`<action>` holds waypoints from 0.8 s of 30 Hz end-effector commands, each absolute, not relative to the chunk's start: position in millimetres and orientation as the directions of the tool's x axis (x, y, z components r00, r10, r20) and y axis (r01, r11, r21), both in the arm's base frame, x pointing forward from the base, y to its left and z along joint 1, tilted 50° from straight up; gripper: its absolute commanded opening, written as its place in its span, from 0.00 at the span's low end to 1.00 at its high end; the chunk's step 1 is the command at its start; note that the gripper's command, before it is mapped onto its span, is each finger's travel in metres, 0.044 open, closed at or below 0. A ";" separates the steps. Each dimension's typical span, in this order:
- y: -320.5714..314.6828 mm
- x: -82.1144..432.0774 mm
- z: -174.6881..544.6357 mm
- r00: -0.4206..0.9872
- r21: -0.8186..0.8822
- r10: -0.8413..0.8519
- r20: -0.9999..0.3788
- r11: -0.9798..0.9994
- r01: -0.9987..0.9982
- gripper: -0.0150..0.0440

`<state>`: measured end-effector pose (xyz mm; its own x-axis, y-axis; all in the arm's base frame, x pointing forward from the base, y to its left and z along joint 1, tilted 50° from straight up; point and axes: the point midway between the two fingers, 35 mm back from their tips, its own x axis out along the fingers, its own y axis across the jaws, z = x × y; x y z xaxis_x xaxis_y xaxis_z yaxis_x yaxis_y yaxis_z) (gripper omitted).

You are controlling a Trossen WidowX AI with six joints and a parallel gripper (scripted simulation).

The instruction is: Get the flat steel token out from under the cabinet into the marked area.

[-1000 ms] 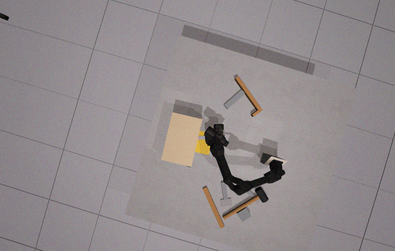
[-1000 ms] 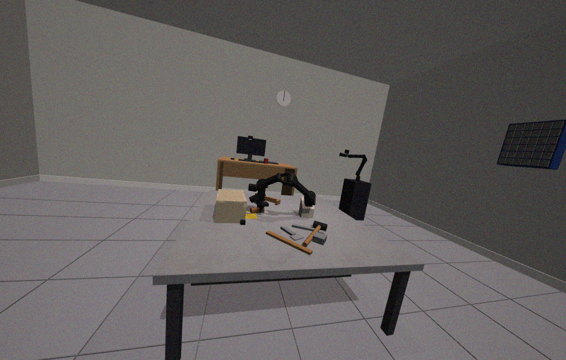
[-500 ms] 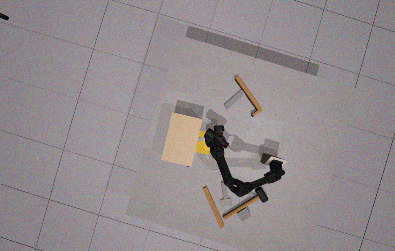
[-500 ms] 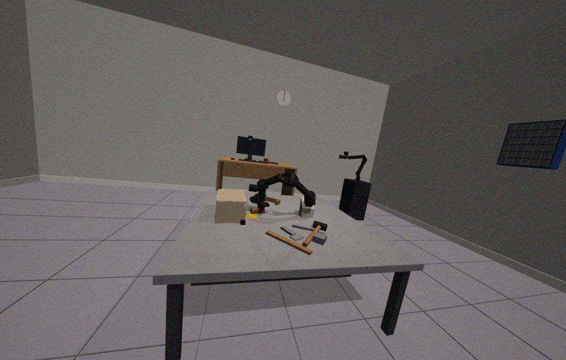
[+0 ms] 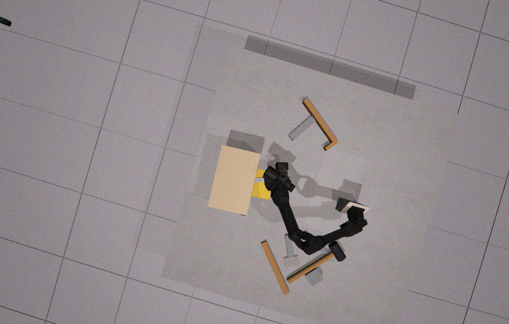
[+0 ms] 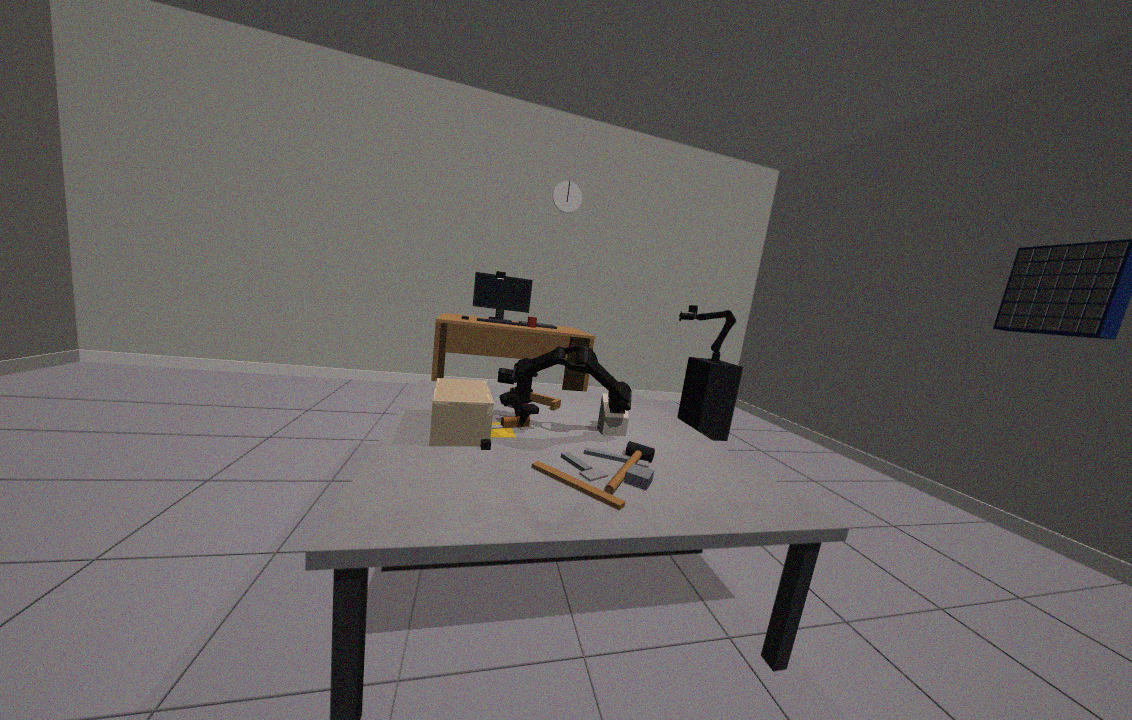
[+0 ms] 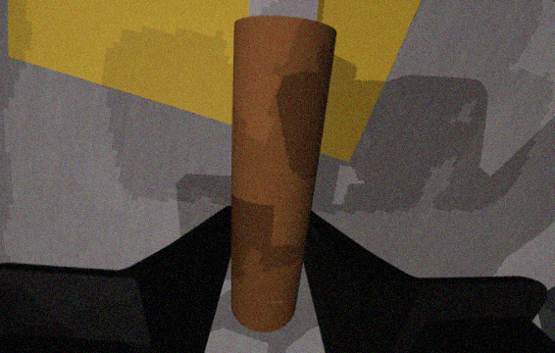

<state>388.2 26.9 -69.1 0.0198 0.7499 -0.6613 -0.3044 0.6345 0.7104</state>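
My gripper is shut on the round orange-brown handle of a tool, low over the table just in front of the cabinet. A pale grey shaft shows beyond the handle and crosses the yellow marked area toward the cabinet; its far end is hidden. The tan box-shaped cabinet stands left of the gripper in the top and exterior views. The steel token is not visible, and neither are the vent slots.
A hammer with a black head, a wooden bar and grey pieces lie to one side. An L-shaped wooden piece and a grey bar lie opposite. A small black block is beside the cabinet.
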 end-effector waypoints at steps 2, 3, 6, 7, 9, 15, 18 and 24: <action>29.4 385.0 -67.9 0.021 0.717 0.758 -0.652 0.626 -0.307 0.25; 29.0 384.0 -68.3 0.021 0.717 0.758 -0.652 0.626 -0.307 0.25; 28.0 380.8 -69.6 0.021 0.717 0.758 -0.652 0.626 -0.307 0.25; 27.7 379.7 -70.1 0.021 0.717 0.758 -0.652 0.626 -0.307 0.25; 27.1 377.6 -70.9 0.021 0.717 0.758 -0.652 0.626 -0.307 0.25; 25.5 371.4 -73.2 0.021 0.717 0.758 -0.652 0.626 -0.307 0.25; 24.6 368.1 -74.3 0.020 0.717 0.758 -0.652 0.626 -0.306 0.25; 23.0 361.7 -76.5 0.020 0.717 0.758 -0.652 0.626 -0.306 0.25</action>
